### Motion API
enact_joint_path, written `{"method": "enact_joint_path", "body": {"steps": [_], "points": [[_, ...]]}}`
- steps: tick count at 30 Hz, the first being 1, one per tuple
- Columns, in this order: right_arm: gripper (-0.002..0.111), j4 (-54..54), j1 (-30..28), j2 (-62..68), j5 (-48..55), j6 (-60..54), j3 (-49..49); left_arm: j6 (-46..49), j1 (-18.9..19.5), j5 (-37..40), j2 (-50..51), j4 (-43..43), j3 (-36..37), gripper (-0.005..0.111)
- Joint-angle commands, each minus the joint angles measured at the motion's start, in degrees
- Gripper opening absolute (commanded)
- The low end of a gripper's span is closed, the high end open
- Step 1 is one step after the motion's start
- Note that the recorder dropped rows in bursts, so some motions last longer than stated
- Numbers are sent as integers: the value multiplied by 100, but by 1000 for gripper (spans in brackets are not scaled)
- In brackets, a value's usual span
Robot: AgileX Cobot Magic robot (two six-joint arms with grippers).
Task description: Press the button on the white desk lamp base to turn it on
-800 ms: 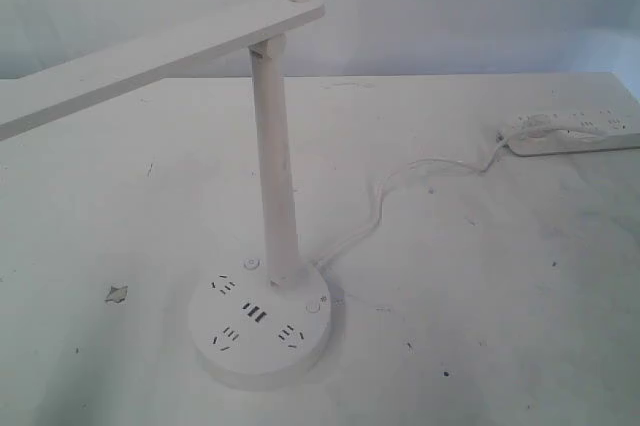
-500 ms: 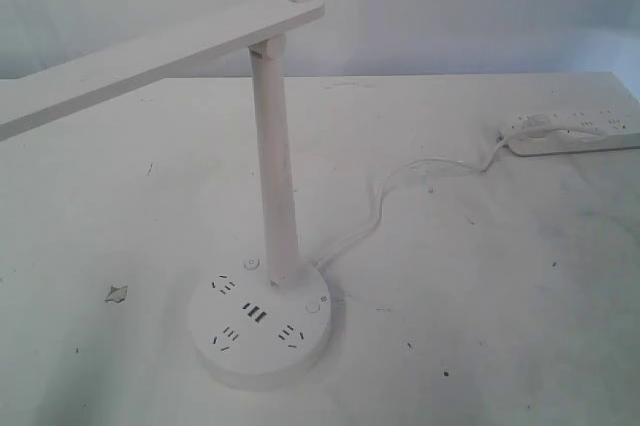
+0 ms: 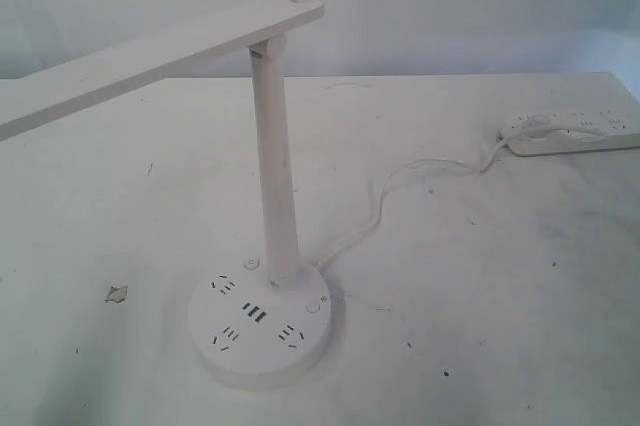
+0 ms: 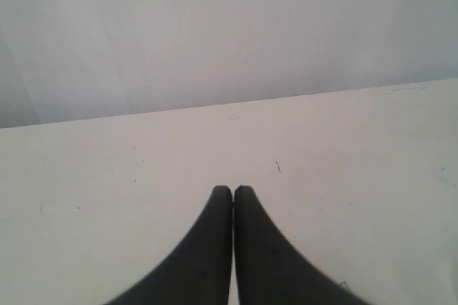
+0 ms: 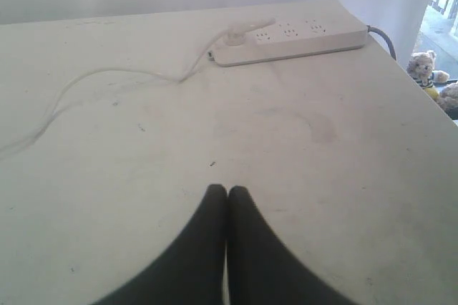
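The white desk lamp base (image 3: pixel 262 331) is a round white disc with dark socket slots and three USB slots, near the front of the table in the exterior view. An upright white pole (image 3: pixel 274 176) rises from it and carries a long flat lamp head (image 3: pixel 150 61) reaching left. Two small round buttons sit beside the pole, one (image 3: pixel 251 265) left, one (image 3: pixel 314 305) right. Neither gripper shows in the exterior view. My left gripper (image 4: pixel 232 190) is shut over bare table with nothing in it. My right gripper (image 5: pixel 227 190) is shut too, over bare table, the lamp out of its view.
A long flat white power strip (image 3: pixel 575 131) lies at the table's far right edge, also in the right wrist view as the power strip (image 5: pixel 293 40). A thin white cord (image 3: pixel 400 191) runs from it to the lamp base. The table edge (image 5: pixel 422 97) drops off at the right.
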Motion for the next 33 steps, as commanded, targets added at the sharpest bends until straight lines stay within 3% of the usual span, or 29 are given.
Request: {"method": "enact_joint_path", "body": {"steps": [1,24,28,33], "points": [[0,-44,-10,-18,-69,-4,-2,-6,11,-10,-25,-23,19,0],[0,-62,-10,-18,-84,-21,-2,-6,11,-10,-25,-23,19,0],[0,-333,-10,-18,-673,-495,-2,-6,11,-10,-25,-23,19,0],[0,-344,-10,-18,-2193,-1585,-2,-6,11,-10,-25,-23,19,0]]}}
